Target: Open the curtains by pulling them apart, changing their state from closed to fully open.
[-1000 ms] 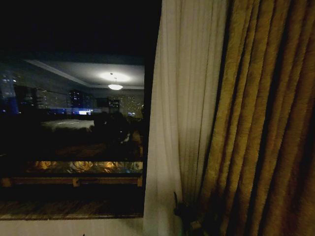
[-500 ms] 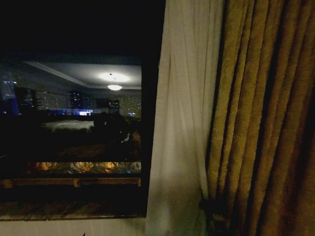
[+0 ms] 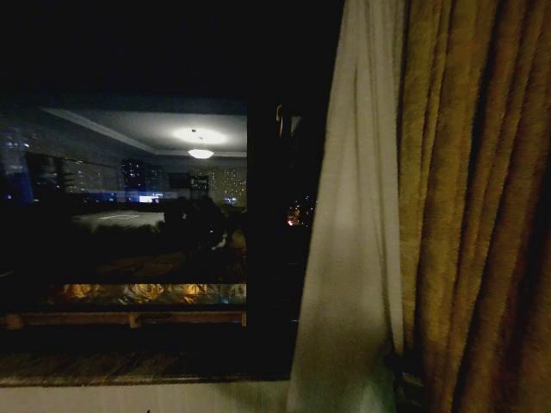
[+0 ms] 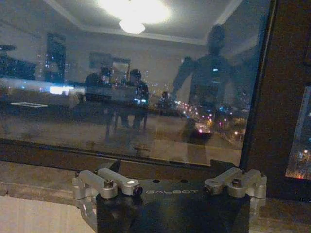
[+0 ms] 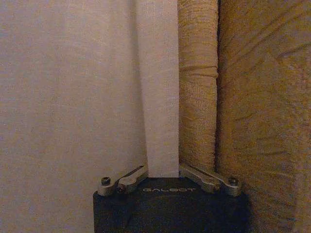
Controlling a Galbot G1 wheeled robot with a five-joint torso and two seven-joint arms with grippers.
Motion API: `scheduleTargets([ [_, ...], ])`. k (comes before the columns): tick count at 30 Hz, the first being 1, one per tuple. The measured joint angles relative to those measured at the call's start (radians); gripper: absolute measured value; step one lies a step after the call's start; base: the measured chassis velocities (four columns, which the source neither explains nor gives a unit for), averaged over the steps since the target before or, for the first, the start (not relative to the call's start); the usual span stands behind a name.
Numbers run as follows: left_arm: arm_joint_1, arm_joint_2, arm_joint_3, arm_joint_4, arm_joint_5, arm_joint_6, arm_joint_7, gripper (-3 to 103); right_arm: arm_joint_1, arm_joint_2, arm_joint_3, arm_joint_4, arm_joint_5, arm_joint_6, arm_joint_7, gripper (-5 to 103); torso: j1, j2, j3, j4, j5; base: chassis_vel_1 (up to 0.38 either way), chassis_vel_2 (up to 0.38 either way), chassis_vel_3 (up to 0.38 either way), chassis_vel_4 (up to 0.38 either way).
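The sheer curtain (image 3: pixel 357 258) has slid toward three o'clock, baring more window (image 3: pixel 129 215). The right claw (image 5: pixel 163 171) pinches its fold; the left claw (image 4: pixel 170 187) idles, wide.

1. I read this as a home-like room, probably a bedroom or hotel room.
2. Evidence: gold-brown drape (image 3: pixel 473 215), sheer curtain (image 3: pixel 353 284), and a night window (image 3: pixel 129 215) reflecting a ceiling lamp (image 3: pixel 201 152).
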Motion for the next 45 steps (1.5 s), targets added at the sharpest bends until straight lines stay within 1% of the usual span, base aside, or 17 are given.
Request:
scheduleTargets([
  [8, 0.008, -0.003, -0.002, -0.001, -0.003, -0.012, 0.000, 100, -0.026, 0.001, -0.020, 0.032, -0.013, -0.001, 0.006, -1, 0.000, 0.000, 0.000, -0.0003, 0.0011, 0.000, 0.000, 0.000, 0.000],
  [9, 0.010, -0.005, -0.003, -0.001, -0.004, -0.014, 0.000, 100, -0.045, 0.002, -0.036, 0.058, -0.002, -0.002, -0.023, 4, 0.000, -0.001, 0.001, -0.0017, 0.0039, 0.000, 0.000, 0.000, 0.000],
  [10, 0.011, -0.007, -0.003, -0.002, -0.004, -0.016, 0.000, 100, -0.062, 0.002, -0.053, 0.095, 0.011, -0.001, -0.062, 9, 0.000, -0.001, 0.001, -0.0012, 0.0034, 0.000, 0.000, 0.000, 0.000],
  [11, 0.011, -0.007, -0.003, -0.002, -0.004, -0.016, 0.000, 100, -0.062, 0.002, -0.053, 0.095, 0.011, -0.001, -0.062, 9, 0.000, -0.001, 0.001, -0.0012, 0.0034, 0.000, 0.000, 0.000, 0.000],
  [12, 0.011, -0.010, -0.002, -0.003, -0.004, -0.016, 0.000, 100, -0.083, 0.001, -0.071, 0.141, 0.024, 0.003, -0.107, 15, 0.000, -0.001, 0.001, -0.0007, 0.0011, 0.000, 0.000, 0.000, 0.000],
  [13, 0.011, -0.012, -0.001, -0.003, -0.004, -0.016, 0.000, 100, -0.098, 0.001, -0.083, 0.165, 0.033, 0.004, -0.133, 15, 0.000, -0.001, 0.001, -0.0007, 0.0006, 0.000, 0.000, 0.000, 0.000],
  [15, 0.010, -0.020, 0.001, -0.006, -0.004, -0.017, 0.000, 100, -0.147, 0.001, -0.134, 0.240, 0.057, 0.005, -0.204, 25, 0.000, -0.001, 0.001, 0.0001, 0.0011, 0.000, 0.000, 0.000, 0.000],
  [16, 0.010, -0.020, 0.001, -0.006, -0.004, -0.017, 0.000, 100, -0.147, 0.001, -0.134, 0.240, 0.057, 0.005, -0.204, 25, 0.000, -0.001, 0.001, 0.0001, 0.0011, 0.000, 0.000, 0.000, 0.000],
  [19, 0.006, -0.027, 0.002, -0.010, -0.006, -0.017, -0.003, 100, -0.191, 0.001, -0.179, 0.291, 0.060, 0.001, -0.231, 36, 0.000, -0.001, 0.000, 0.0000, 0.0003, 0.000, 0.000, 0.000, 0.000],
  [22, 0.003, -0.030, 0.001, -0.014, -0.018, -0.013, -0.007, 100, -0.246, 0.001, -0.214, 0.329, 0.052, 0.000, -0.236, 52, 0.000, -0.001, 0.000, -0.0003, 0.0007, 0.000, 0.000, 0.000, 0.000],
  [25, 0.002, -0.031, 0.001, -0.014, -0.021, -0.012, -0.009, 100, -0.292, 0.001, -0.225, 0.360, 0.038, 0.008, -0.236, 58, 0.000, -0.001, 0.000, -0.0002, 0.0008, 0.000, 0.000, 0.000, 0.000],
  [27, 0.001, -0.033, 0.004, -0.013, -0.023, -0.011, -0.012, 100, -0.342, 0.001, -0.229, 0.395, 0.029, 0.025, -0.236, 69, 0.000, 0.000, 0.000, -0.0003, 0.0005, 0.000, 0.000, 0.000, 0.000],
  [28, 0.001, -0.033, 0.004, -0.013, -0.023, -0.011, -0.012, 100, -0.342, 0.001, -0.229, 0.395, 0.029, 0.025, -0.236, 69, 0.000, 0.000, 0.000, -0.0003, 0.0005, 0.000, 0.000, 0.000, 0.000],
  [32, -0.008, -0.040, 0.013, -0.008, -0.024, -0.009, -0.025, 100, -0.478, 0.001, -0.232, 0.463, 0.004, 0.078, -0.245, 90, 0.000, 0.000, 0.000, -0.0003, 0.0005, 0.000, 0.000, 0.000, 0.000],
  [34, -0.010, -0.040, 0.012, -0.008, -0.024, -0.004, -0.028, 100, -0.502, 0.001, -0.231, 0.471, -0.004, 0.089, -0.248, 90, 0.000, 0.000, 0.000, -0.0004, 0.0005, 0.000, 0.000, 0.000, 0.000],
  [37, -0.016, -0.040, 0.008, -0.014, -0.024, 0.011, -0.032, 100, -0.545, 0.001, -0.229, 0.499, -0.018, 0.096, -0.250, 100, 0.000, 0.000, 0.000, -0.0003, 0.0006, 0.000, 0.000, 0.000, 0.000],
  [45, -0.022, -0.031, 0.001, -0.019, -0.028, 0.020, -0.033, 100, -0.569, 0.001, -0.259, 0.557, -0.064, 0.073, -0.246, 100, 0.000, 0.000, 0.000, -0.0001, 0.0006, 0.002, 0.003, -0.008, -0.003],
])
